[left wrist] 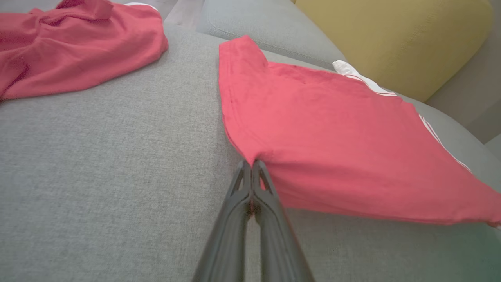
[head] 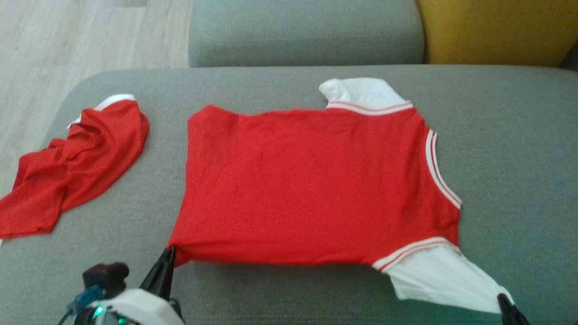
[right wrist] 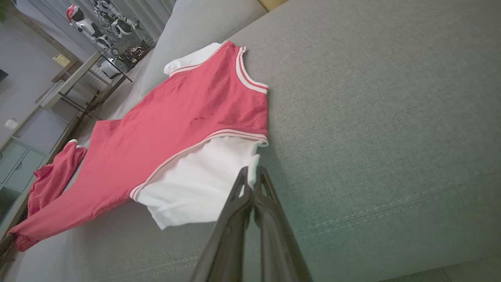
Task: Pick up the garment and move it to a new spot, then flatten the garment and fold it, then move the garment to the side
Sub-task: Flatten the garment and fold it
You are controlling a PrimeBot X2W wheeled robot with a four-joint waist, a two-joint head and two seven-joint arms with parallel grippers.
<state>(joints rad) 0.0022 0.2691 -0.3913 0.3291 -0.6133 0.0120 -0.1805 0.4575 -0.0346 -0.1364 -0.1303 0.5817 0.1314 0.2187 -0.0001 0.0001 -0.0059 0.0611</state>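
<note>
Left tool (head: 168, 255), at the lower left, is clenched on the near hem corner of the garment (head: 307, 180). Right tool (head: 502, 300), at the lower right, is clamped on the cuff of the near white sleeve (head: 442, 280). Between them the garment lies spread on the grey sofa seat (head: 510, 180), its long axis running left to right, hem toward the robot's left and neckline toward its right. It is red with 2 white sleeves and red-and-white striped trim at the armholes and neck. Farther left, a second red garment (head: 76, 167) lies crumpled. A yellow cushion (head: 492, 31) sits at the far right.
</note>
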